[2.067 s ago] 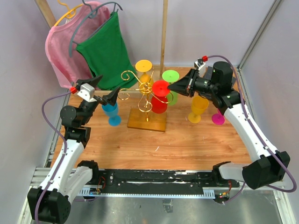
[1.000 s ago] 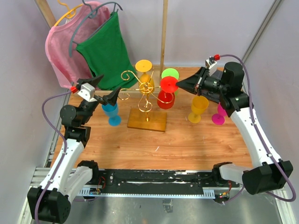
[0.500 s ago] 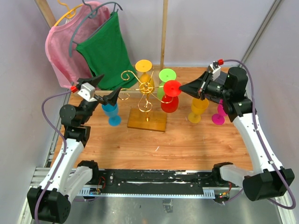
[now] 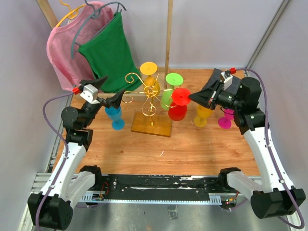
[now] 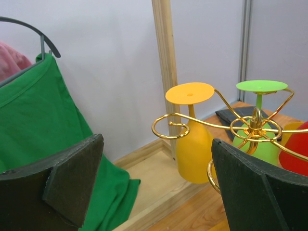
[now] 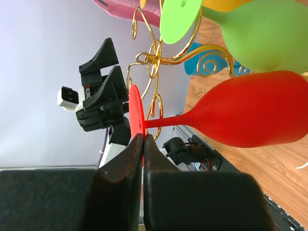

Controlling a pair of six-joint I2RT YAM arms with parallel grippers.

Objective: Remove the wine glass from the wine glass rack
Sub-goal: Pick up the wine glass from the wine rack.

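Wine glass (image 4: 177,108), the red one, hangs in the air just to the right of the wine glass rack (image 4: 147,92), foot uppermost and bowl down over the table (image 4: 192,149). It appears to be clear of the gold scroll arms. The right pincer (image 6: 143,138) is closed tight on the rim of the glass's flat round foot, fingers pressed together on the thin edge. The left pincer (image 4: 109,91) stands wide open and empty on the far side of the rack, above a blue glass (image 4: 114,116). The red glass looks like smooth coloured plastic, so probably light, stiff and a little slippery. Gripped only at the foot's edge, with the bowl's weight hanging off to one side, it may pivot between the fingers, and the stem just under the foot would give a surer hold. The right wrist view shows what the overhead cannot: exactly how little of the foot is pinched, and the stem running out to the bowl. The overhead view alone places the glass against the rack's wood base and the yellow glass (image 4: 203,115) on the table. The left wrist view shows the orange glass (image 5: 190,130) and green glass (image 5: 260,120) hanging on the rack.
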